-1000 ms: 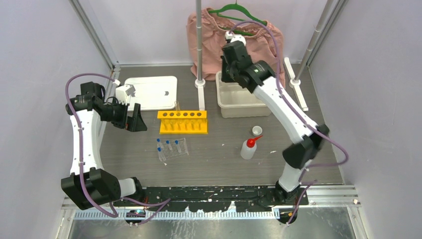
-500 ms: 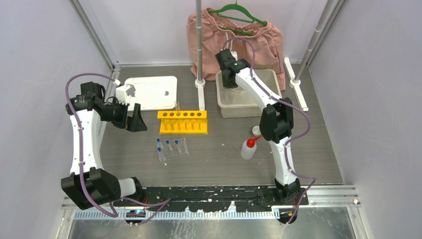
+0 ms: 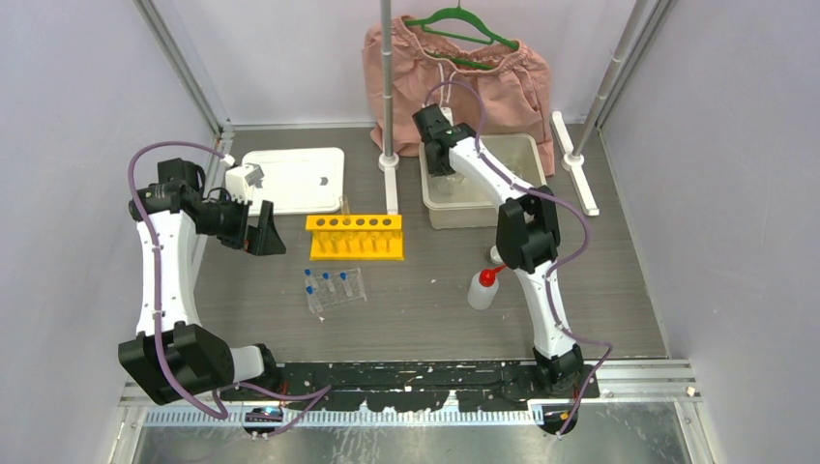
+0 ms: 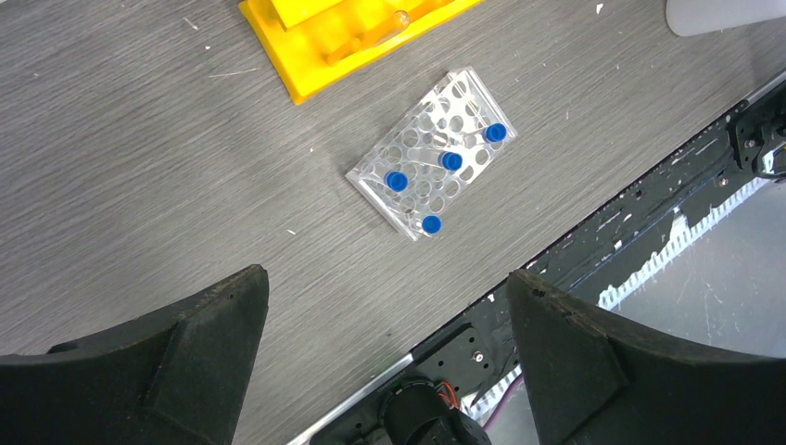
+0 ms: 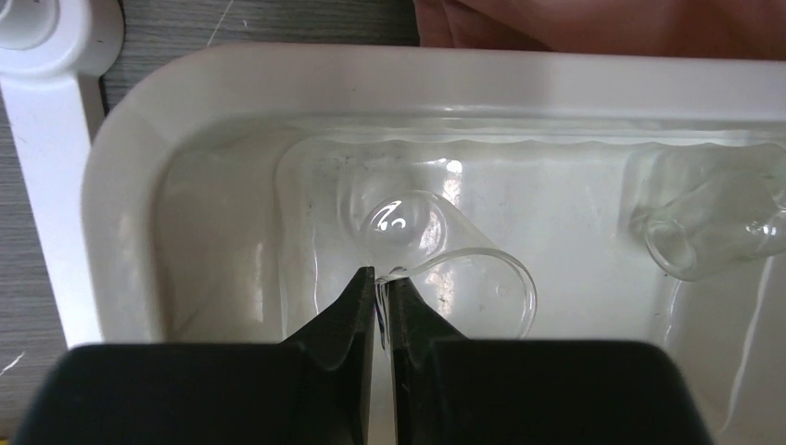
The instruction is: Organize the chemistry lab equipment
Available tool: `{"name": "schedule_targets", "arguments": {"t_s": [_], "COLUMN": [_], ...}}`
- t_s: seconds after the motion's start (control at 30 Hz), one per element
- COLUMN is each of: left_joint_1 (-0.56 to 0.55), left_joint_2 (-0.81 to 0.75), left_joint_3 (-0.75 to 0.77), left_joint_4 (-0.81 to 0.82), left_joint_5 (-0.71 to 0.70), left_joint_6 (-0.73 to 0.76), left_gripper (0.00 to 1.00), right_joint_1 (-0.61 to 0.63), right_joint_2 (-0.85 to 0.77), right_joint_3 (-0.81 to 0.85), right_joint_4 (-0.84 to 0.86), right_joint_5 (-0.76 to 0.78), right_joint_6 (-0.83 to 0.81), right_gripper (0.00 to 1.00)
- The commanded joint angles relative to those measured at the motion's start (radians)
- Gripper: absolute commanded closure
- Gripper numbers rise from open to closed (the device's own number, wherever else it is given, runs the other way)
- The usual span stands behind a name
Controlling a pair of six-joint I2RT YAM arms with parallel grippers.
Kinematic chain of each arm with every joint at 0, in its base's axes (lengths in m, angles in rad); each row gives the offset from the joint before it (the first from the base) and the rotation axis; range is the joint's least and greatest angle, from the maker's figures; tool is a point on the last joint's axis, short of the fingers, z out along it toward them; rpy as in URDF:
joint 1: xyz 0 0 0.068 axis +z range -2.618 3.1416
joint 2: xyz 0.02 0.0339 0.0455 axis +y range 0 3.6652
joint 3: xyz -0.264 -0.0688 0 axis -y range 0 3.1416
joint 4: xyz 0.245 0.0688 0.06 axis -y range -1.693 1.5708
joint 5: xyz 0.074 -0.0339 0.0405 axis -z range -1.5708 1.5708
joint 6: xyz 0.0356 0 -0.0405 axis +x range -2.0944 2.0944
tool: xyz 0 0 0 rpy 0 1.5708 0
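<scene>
We have the right gripper pinched narrow on the rim of a small clear beaker inside the plastic tray, behind and right of the yellow test-tube rack. Our left gripper hangs wide open, left of that rack.

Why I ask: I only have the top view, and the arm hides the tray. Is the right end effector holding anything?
Observer: Yes. The right end effector is shut on the edge of a small clear beaker, which is tipped over inside the tray.
Operator: Is anything else in there?
Observer: One more clear glass vessel lies on its side in the tray, apart from the held beaker.
</scene>
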Motion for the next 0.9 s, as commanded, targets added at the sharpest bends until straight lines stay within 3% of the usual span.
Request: {"name": "schedule_targets", "arguments": {"t_s": [0.0,0.27,0.37,0.5,0.67,0.77,0.87], "left_joint_1": [0.007,0.007,0.007,0.007,0.007,0.007,0.007], "left_joint_2": [-0.016,-0.019,-0.023,-0.026,-0.025,-0.026,-0.025], "left_joint_3": [0.023,0.013,0.012,0.016,0.019,0.019,0.022], "left_joint_4": [0.001,-0.004,-0.006,-0.010,-0.017,-0.017,-0.015], "left_joint_5": [0.002,-0.004,-0.004,0.000,0.002,0.003,0.007], "left_joint_6": [0.015,0.025,0.029,0.030,0.034,0.036,0.036], "left_gripper": [0.00,0.00,0.00,0.00,0.00,0.00,0.00], "right_joint_1": [0.001,0.000,0.001,-0.001,0.001,0.001,0.000], "right_joint_2": [-0.009,-0.005,-0.006,-0.024,-0.095,-0.178,-0.288], "right_joint_3": [-0.001,-0.053,-0.077,-0.097,-0.088,-0.076,-0.080], "right_joint_4": [0.064,0.104,0.120,0.130,0.122,0.097,0.052], "right_joint_5": [0.022,0.023,0.025,0.018,0.003,-0.007,-0.009], "right_joint_6": [-0.021,-0.025,-0.024,-0.018,0.000,0.030,0.071], "right_gripper": [0.99,0.96,0.84,0.60,0.42,0.34,0.32]}}
